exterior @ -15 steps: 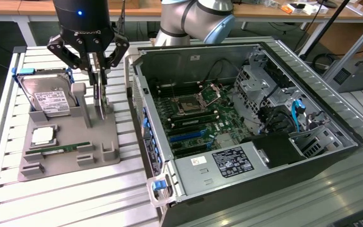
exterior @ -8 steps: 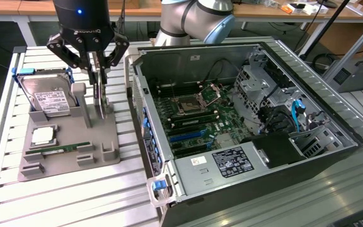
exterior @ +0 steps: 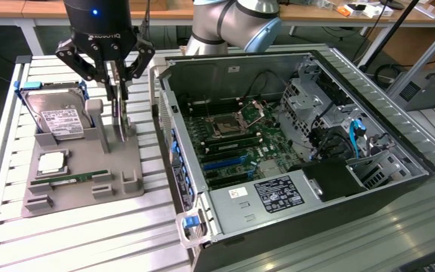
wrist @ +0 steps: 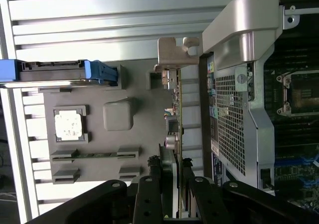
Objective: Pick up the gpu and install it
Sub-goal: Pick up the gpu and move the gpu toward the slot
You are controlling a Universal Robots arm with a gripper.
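The gpu [exterior: 120,119] is a thin dark card standing on edge over the grey holder tray [exterior: 89,150], its silver bracket end up at about finger height. My gripper [exterior: 117,85] hangs straight above it with both fingers closed against the card's upper edge. In the wrist view the gpu [wrist: 174,119] runs away from my gripper [wrist: 172,176], a black finger pressed on each side. Whether the card is clear of the tray I cannot tell. The open computer case [exterior: 233,54] lies to the exterior view's right of the tray, motherboard [exterior: 229,141] exposed.
On the same tray sit a hard drive [exterior: 60,119] in a blue-clipped stand, a square processor [exterior: 51,162] and a green memory stick [exterior: 74,178]. The case wall [exterior: 165,113] rises close beside the gpu. Everything rests on a slatted metal table [exterior: 89,238].
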